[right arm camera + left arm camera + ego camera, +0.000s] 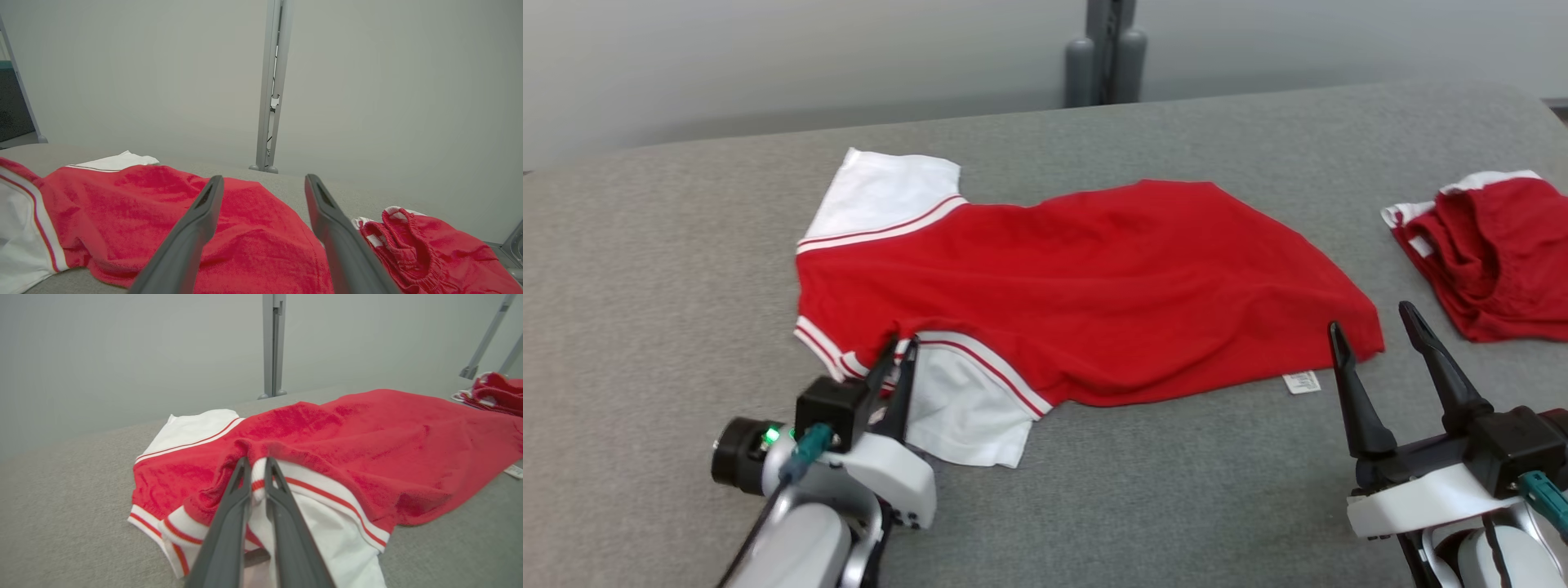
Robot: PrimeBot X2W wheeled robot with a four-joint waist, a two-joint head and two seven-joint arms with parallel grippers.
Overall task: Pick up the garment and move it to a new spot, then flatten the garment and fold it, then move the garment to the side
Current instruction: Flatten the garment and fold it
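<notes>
The garment [1086, 286] is a red T-shirt with white, red-striped sleeves, spread across the grey table, collar end to the left. My left gripper [900, 347] is shut on the garment's near shoulder seam, where the white sleeve band meets the red cloth; in the left wrist view the left gripper [257, 462] pinches that striped band and lifts a small ridge of the garment [359, 437]. My right gripper [1372, 318] stands open at the hem's near right corner, fingers apart with nothing between them; the right wrist view shows that gripper [263, 181] above the garment [139, 204].
A crumpled red and white garment [1494, 253] lies at the table's right edge, and shows as a red heap [416, 249] in the right wrist view. A grey post [1104, 53] stands behind the table's far edge. A white label [1301, 382] pokes out by the hem.
</notes>
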